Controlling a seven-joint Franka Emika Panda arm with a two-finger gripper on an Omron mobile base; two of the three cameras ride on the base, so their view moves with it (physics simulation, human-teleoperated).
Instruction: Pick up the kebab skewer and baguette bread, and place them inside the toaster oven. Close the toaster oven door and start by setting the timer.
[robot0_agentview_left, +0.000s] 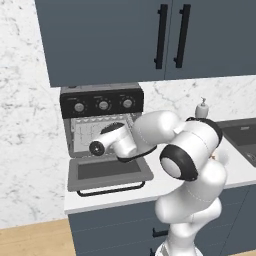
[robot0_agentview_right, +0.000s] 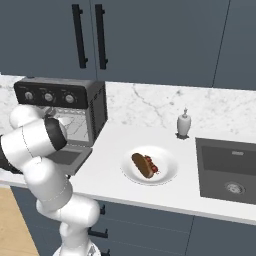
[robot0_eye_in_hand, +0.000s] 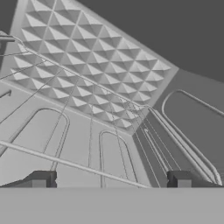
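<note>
The toaster oven (robot0_agentview_left: 102, 102) stands on the counter at the left, with three knobs on its black top panel. The toaster oven door (robot0_agentview_left: 107, 172) hangs down flat, open. My hand is in front of the oven's mouth and points into it. In the hand view my gripper (robot0_eye_in_hand: 111, 180) is open and holds nothing. It sits just over the wire rack (robot0_eye_in_hand: 89, 168), with the oven's patterned inner wall beyond. The baguette bread (robot0_agentview_right: 141, 165) and the kebab skewer (robot0_agentview_right: 153, 165) lie side by side on a white plate (robot0_agentview_right: 169, 176), to the right of the oven (robot0_agentview_right: 95, 107).
A soap dispenser (robot0_agentview_right: 183, 124) stands by the back wall, next to the dark sink (robot0_agentview_right: 227, 170) at the right. Dark upper cabinets (robot0_agentview_left: 150, 35) hang above the oven. The open door juts out to the counter's front edge.
</note>
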